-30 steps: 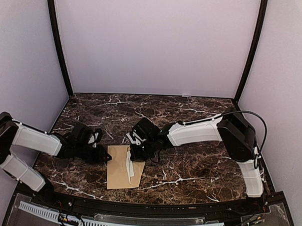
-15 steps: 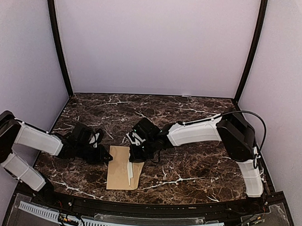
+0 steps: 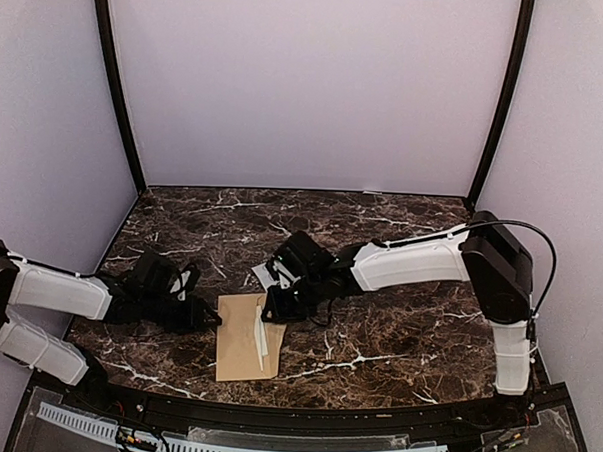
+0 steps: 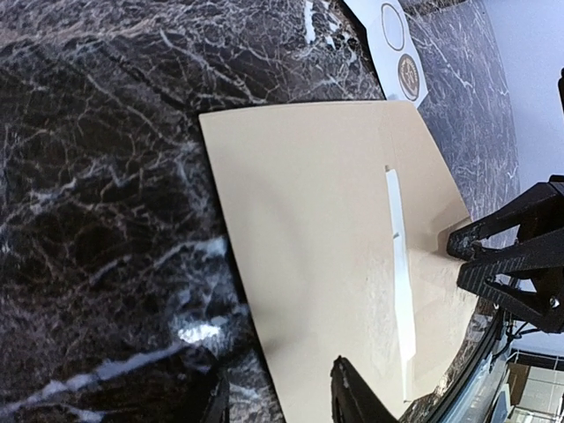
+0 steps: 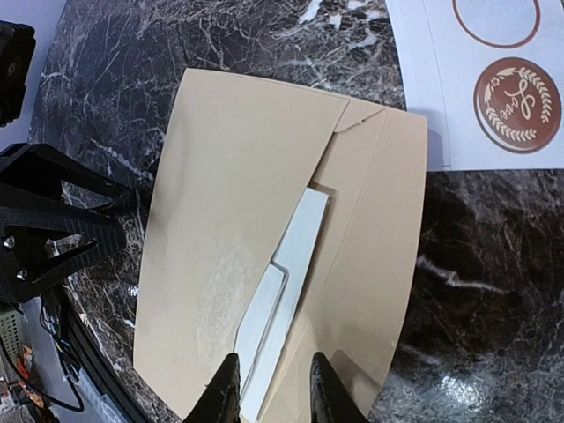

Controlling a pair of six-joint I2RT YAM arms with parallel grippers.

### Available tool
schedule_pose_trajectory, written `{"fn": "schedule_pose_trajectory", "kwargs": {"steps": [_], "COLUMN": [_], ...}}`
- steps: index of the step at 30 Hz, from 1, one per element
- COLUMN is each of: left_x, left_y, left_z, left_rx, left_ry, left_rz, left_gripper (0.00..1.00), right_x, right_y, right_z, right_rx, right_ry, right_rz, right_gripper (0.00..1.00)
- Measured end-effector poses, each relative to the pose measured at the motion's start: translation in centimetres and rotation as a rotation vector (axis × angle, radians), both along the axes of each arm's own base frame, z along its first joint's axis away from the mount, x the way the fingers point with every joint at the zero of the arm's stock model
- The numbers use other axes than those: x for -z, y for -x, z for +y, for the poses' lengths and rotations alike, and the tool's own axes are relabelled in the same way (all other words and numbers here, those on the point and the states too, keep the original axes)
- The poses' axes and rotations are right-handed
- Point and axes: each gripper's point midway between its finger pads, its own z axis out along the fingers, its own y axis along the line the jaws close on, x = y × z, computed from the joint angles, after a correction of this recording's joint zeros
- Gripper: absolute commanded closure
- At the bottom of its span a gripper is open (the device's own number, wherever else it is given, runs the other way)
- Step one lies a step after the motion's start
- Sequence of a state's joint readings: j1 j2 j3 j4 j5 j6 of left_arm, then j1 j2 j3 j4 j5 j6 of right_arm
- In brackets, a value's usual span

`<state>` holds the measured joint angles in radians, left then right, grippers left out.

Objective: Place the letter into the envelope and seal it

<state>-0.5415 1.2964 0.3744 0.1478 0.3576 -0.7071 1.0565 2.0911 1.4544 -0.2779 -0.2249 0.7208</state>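
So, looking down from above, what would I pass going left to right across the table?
Left arm → left pincer → envelope → right arm.

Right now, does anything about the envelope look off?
Yes. On the envelope, the white strip sticks out from under the flap edge in two overlapping pieces, apparently half peeled, beside the right claw.

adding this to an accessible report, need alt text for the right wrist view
A tan envelope lies flat on a dark marble table, a white strip showing along its fold. The open right pincer straddles the strip at the bottom, the left pincer points at the envelope's left edge, and a white sticker card lies top right.
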Motion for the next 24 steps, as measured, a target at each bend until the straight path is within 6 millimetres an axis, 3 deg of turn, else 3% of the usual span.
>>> {"fn": "schedule_pose_trajectory", "kwargs": {"steps": [4, 10, 15, 24], "left_x": [0.2, 0.2, 0.5, 0.8], "left_y": [1.3, 2.6, 3.0, 3.0], "left_z": [0.1, -0.8, -1.2, -1.5], "left_rx": [0.003, 0.046, 0.063, 0.072], "left_ry": [0.033, 0.059, 0.066, 0.073], "left_rz": [0.029, 0.048, 0.062, 0.07], "left_gripper": [0.64, 0.67, 0.76, 0.8], "right_x": [0.0, 2.2, 2.3, 2.4], "right_y": [1.4, 3.9, 4.1, 4.2], "right_z": [-0.6, -1.5, -1.4, -0.7], "right_rx": [-0.003, -0.014, -0.008, -0.012], "right_ry": [0.008, 0.048, 0.039, 0.009], "right_rz": [0.017, 0.068, 0.079, 0.096], "right_gripper": [0.83, 0.83, 0.84, 0.89]}}
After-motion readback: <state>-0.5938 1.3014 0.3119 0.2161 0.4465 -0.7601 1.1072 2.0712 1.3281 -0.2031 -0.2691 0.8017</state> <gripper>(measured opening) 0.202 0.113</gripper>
